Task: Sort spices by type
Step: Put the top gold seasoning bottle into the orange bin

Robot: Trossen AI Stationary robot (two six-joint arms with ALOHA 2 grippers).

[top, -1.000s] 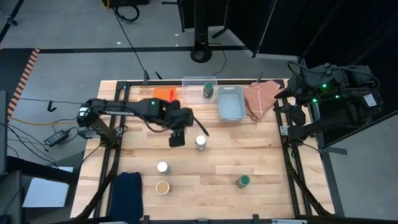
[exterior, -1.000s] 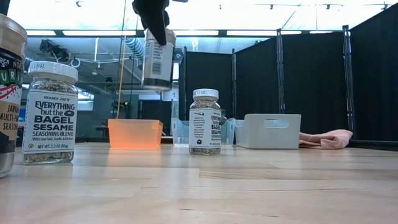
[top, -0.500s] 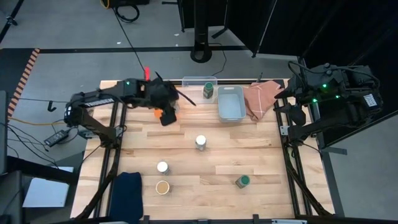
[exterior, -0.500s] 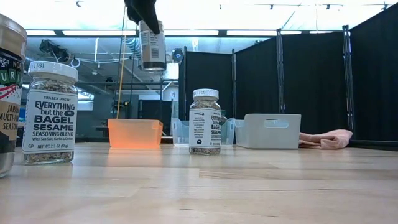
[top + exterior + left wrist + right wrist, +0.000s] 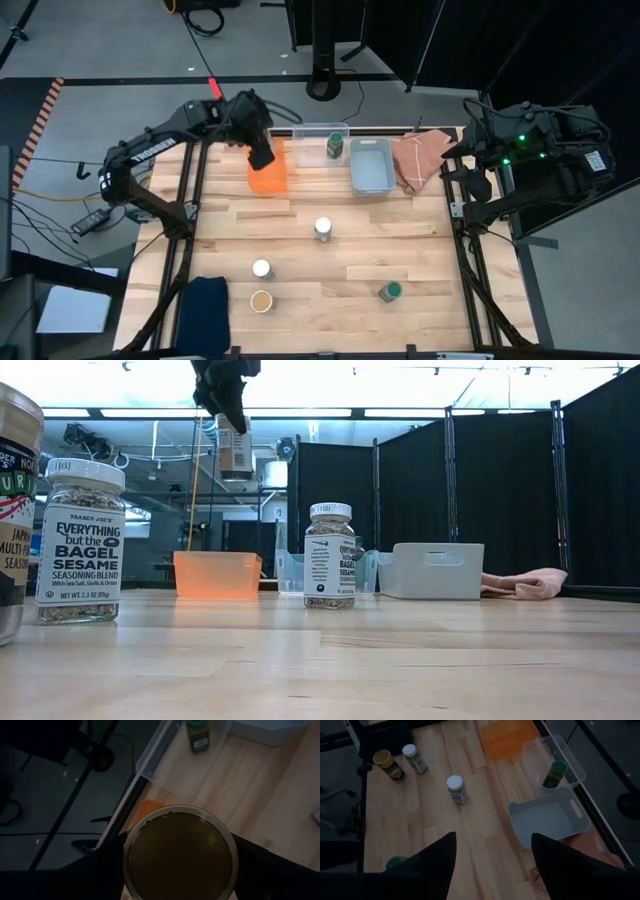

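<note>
My left gripper (image 5: 262, 152) is shut on a spice jar with a tan-brown lid (image 5: 235, 452), high above the orange bin (image 5: 268, 176) at the far left. In the left wrist view the jar's round tan-brown end (image 5: 180, 856) fills the space between the dark fingers. On the table stand two white-lidded jars (image 5: 322, 229) (image 5: 261, 268), another tan-lidded jar (image 5: 262, 300) and a green-lidded jar (image 5: 390, 291). A second green-lidded jar (image 5: 335, 146) stands in the clear bin (image 5: 312, 130). My right gripper (image 5: 492, 865) waits open at the table's right edge, holding nothing. My left gripper pinches the jar's upper end (image 5: 234, 426) between its two fingers, coming at it from above and slanting down. The jar hangs below the fingers, nearly upright, lifted clear of the table and of the orange bin (image 5: 217, 574).
A pale-blue bin (image 5: 370, 165) stands to the right of the clear bin, with a pink cloth (image 5: 420, 160) beside it at the far right. A dark blue cloth (image 5: 205, 310) lies at the near left corner. Bare wood lies between the jars and the bins.
My left gripper has swung from the table's middle toward the far left, rising and rolling somewhat, and now stands over the orange bin. The tan-lidded jar has gone with it, still hanging clear below the fingers.
</note>
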